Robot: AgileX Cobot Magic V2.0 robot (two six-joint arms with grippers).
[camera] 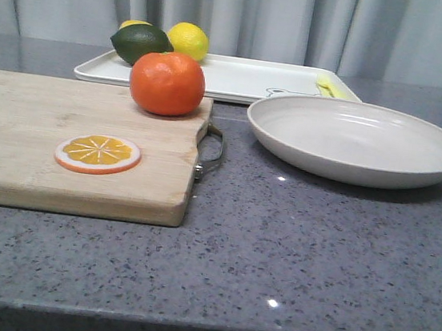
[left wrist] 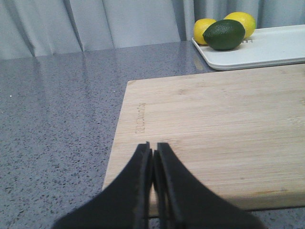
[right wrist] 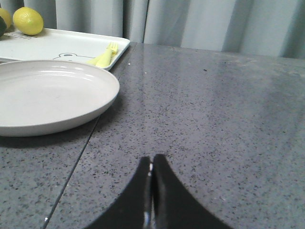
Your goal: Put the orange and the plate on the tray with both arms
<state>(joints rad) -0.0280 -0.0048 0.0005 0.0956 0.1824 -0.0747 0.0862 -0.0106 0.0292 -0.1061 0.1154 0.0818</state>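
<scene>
The orange (camera: 167, 84) sits on the far right corner of a wooden cutting board (camera: 40, 123). The off-white plate (camera: 357, 139) lies on the counter to the right of the board; it also shows in the right wrist view (right wrist: 47, 95). The white tray (camera: 240, 77) lies behind both and shows in both wrist views (left wrist: 267, 47) (right wrist: 57, 44). My left gripper (left wrist: 152, 148) is shut and empty over the board's near left part. My right gripper (right wrist: 151, 160) is shut and empty over bare counter, to the right of the plate. Neither gripper shows in the front view.
On the tray's left end lie a dark green lime (camera: 141, 42) and two yellow lemons (camera: 189, 40); a small yellow fork (right wrist: 106, 55) lies at its right end. An orange slice disc (camera: 98, 154) lies on the board. The board has a metal handle (camera: 211, 152). Grey curtains hang behind.
</scene>
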